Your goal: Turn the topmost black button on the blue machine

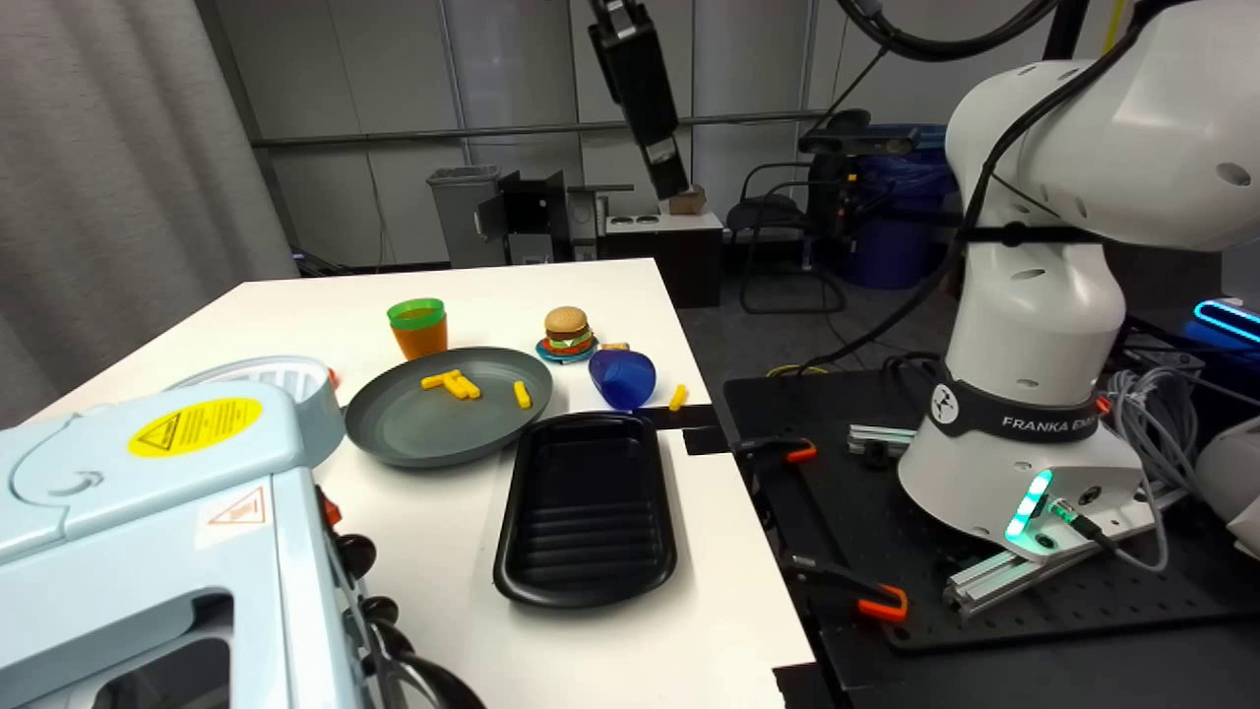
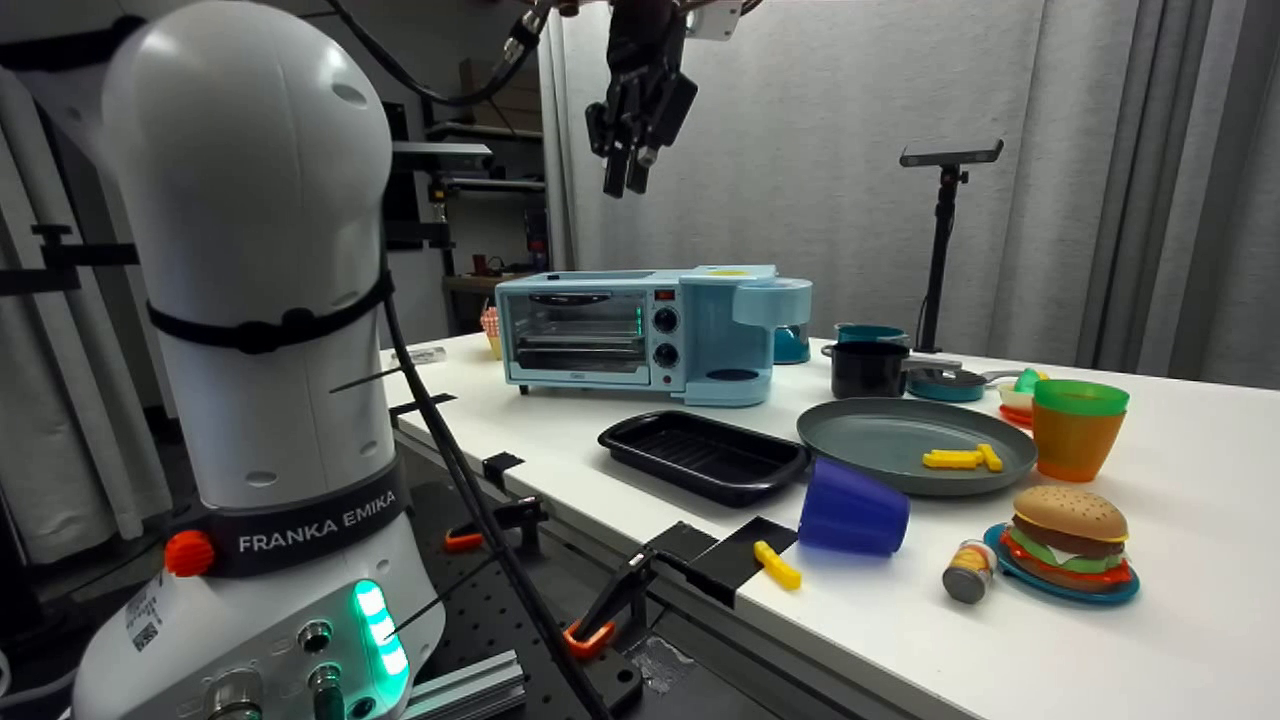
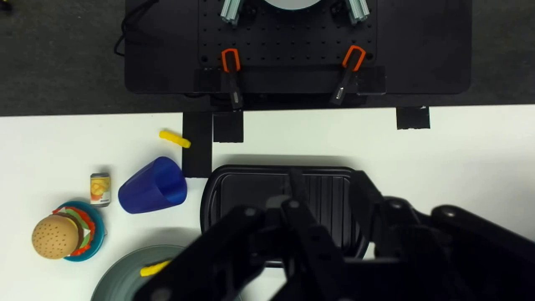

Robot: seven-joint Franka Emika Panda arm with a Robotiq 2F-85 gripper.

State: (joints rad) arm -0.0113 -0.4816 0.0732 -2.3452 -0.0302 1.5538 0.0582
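We judge this the approach: jaws apart (and empty), higher than the blue machine (image 2: 692, 338); next we should descend to its topmost black button (image 2: 665, 320), grip, turn.

Open air above black tray

In an exterior view, the gripper (image 2: 626, 186) hangs high above the table (image 2: 1190, 640), well apart from the blue oven (image 2: 702, 335) and its upper black knob (image 2: 665, 320). A blue cup (image 2: 853, 510) lies tipped near a black tray (image 2: 705, 455).
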